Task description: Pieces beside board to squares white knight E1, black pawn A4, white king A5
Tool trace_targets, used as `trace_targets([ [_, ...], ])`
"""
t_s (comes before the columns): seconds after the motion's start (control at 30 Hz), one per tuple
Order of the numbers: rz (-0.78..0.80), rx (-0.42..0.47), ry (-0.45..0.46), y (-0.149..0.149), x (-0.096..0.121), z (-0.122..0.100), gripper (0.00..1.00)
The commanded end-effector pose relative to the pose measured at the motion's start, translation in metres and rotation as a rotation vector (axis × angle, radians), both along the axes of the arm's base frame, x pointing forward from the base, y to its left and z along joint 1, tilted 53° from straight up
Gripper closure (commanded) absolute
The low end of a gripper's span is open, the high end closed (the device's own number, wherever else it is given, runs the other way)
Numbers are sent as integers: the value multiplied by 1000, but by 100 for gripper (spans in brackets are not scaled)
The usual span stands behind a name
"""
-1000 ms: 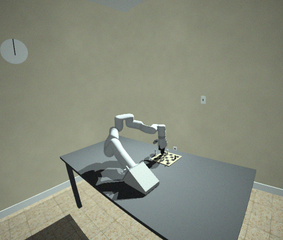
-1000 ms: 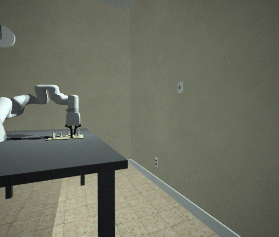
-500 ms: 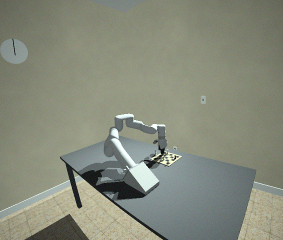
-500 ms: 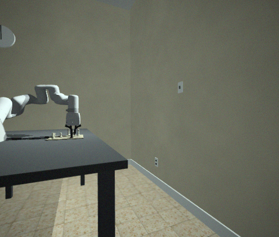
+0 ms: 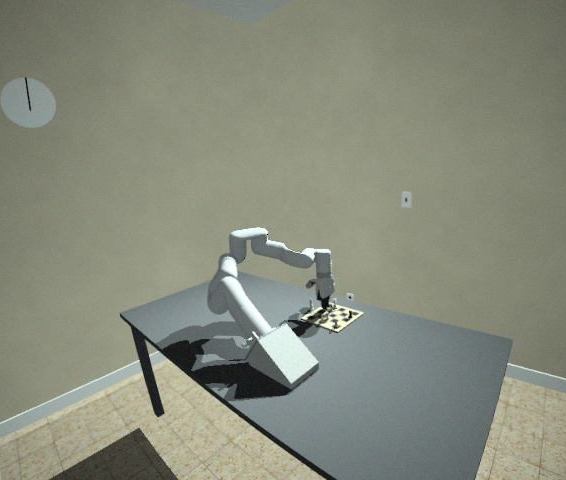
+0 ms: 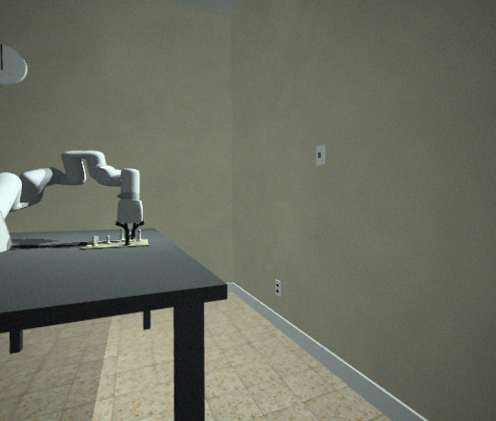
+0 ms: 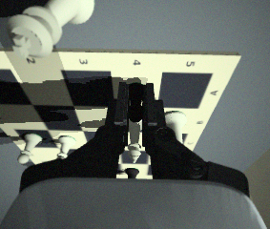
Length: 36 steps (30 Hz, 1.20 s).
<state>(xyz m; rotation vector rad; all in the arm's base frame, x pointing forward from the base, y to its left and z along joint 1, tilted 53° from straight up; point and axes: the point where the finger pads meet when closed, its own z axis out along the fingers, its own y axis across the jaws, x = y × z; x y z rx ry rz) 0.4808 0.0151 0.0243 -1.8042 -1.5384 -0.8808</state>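
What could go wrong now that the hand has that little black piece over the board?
Two risks. The hand grips the black pawn above the board near the A4 square; released off-centre, its base may overlap a line, or the pawn could tip. White pieces stand close beside the fingers, so opening or lifting away might nudge one off its square.
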Motion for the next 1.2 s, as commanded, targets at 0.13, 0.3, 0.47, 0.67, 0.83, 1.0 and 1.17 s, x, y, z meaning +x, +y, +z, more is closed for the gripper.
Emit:
trace_targets([
  [0.13, -4, -2, -2, -3, 1, 1, 100],
  [0.3, -4, -2, -2, -3, 1, 1, 100],
  [0.47, -4, -2, -2, -3, 1, 1, 100],
  [0.67, -4, -2, -2, -3, 1, 1, 100],
  [0.83, -4, -2, -2, -3, 1, 1, 100],
  [1.0, -4, -2, -2, -3, 1, 1, 93],
  [1.17, -4, -2, -2, -3, 1, 1, 86],
])
